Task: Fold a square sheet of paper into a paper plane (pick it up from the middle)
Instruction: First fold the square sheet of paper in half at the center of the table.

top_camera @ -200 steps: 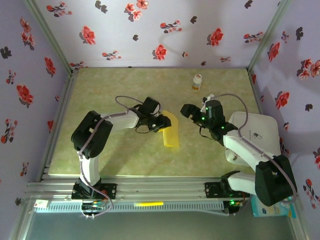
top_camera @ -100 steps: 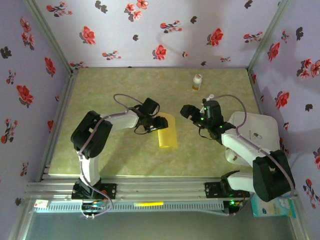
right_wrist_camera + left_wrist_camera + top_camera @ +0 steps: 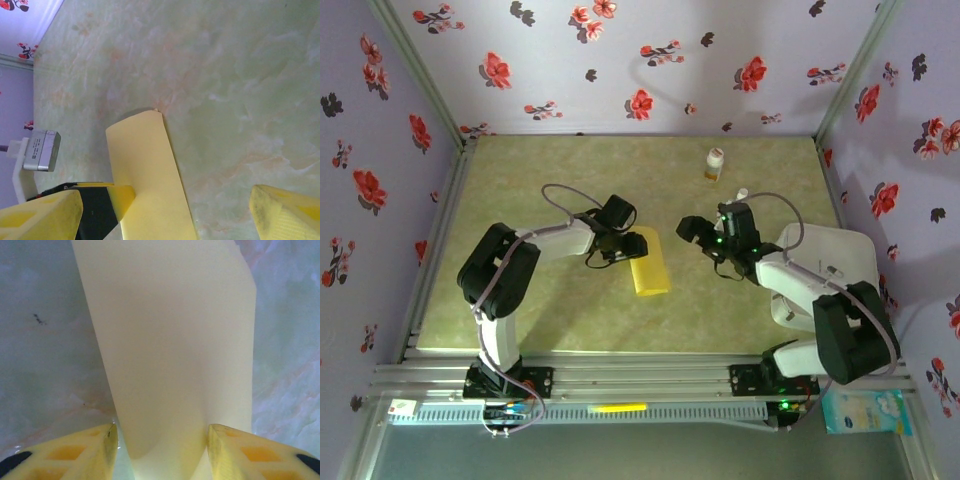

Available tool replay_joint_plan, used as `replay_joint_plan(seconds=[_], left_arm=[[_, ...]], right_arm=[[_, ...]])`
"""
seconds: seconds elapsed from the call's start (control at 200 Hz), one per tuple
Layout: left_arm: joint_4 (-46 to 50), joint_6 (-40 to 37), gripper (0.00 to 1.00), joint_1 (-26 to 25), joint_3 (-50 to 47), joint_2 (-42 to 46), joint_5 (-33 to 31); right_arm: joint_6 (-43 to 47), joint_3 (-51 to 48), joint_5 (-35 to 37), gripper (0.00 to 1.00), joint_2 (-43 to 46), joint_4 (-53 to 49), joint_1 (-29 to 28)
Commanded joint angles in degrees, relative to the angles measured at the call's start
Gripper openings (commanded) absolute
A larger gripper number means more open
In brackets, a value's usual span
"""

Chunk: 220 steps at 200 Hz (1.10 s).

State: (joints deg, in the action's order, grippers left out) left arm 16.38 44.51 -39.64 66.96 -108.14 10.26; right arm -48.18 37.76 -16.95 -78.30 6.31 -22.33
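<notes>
The square sheet of paper [image 3: 650, 265] lies folded over into a mustard-yellow strip at the middle of the table. My left gripper [image 3: 623, 248] is at its left edge, closing on it. In the left wrist view the paper [image 3: 170, 340] bows up between the part-closed fingers [image 3: 220, 447], and the right one touches it. My right gripper [image 3: 692, 232] hovers open just right of the strip. The right wrist view has the paper [image 3: 145, 170] below its wide-apart fingertips [image 3: 270, 205], with a left finger [image 3: 117, 197] on the paper's edge.
A small white-and-orange bottle [image 3: 715, 164] stands near the back of the green table [image 3: 550, 170]. A white box [image 3: 830, 265] sits at the right edge under the right arm. Flowered walls close in the back and both sides.
The left gripper has drawn the paper a little to the left and turned it, so the strip looks shorter. The right gripper has come down slightly.
</notes>
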Motion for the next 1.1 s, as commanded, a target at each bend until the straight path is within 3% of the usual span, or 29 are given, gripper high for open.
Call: replay_joint_plan(seconds=[0.0,0.245,0.395,0.525,0.74,1.095], left_arm=[[3.28,-1.86,0.49,0.57,-0.37,0.67,-1.47],[7.0,-2.73,0.46,0.61,1.31,-1.28,-2.44],[6.87,-1.65,0.45,0.74,0.49,-1.74,-2.61],[6.82,0.05,0.45,1.04,0.27,-2.24,-3.48],[6.13,2.31,0.45,1.05,-0.72,-2.08,-5.73],[7.13,2.19,0.5,1.03,1.15,-4.81,-6.21]], right_arm=[[-0.6,1.42,-1.86,0.87,-0.84,2.31,0.17],[1.84,4.75,-7.17,0.84,-6.15,-0.53,-0.17],[2.01,6.16,-9.62,0.77,-10.22,-1.4,-1.09],[2.93,9.56,-13.32,0.65,-15.53,-4.89,-1.95],[2.12,10.48,-12.08,0.45,-18.14,-4.72,-3.43],[2.48,11.02,-9.23,0.26,-17.92,-7.41,-3.51]])
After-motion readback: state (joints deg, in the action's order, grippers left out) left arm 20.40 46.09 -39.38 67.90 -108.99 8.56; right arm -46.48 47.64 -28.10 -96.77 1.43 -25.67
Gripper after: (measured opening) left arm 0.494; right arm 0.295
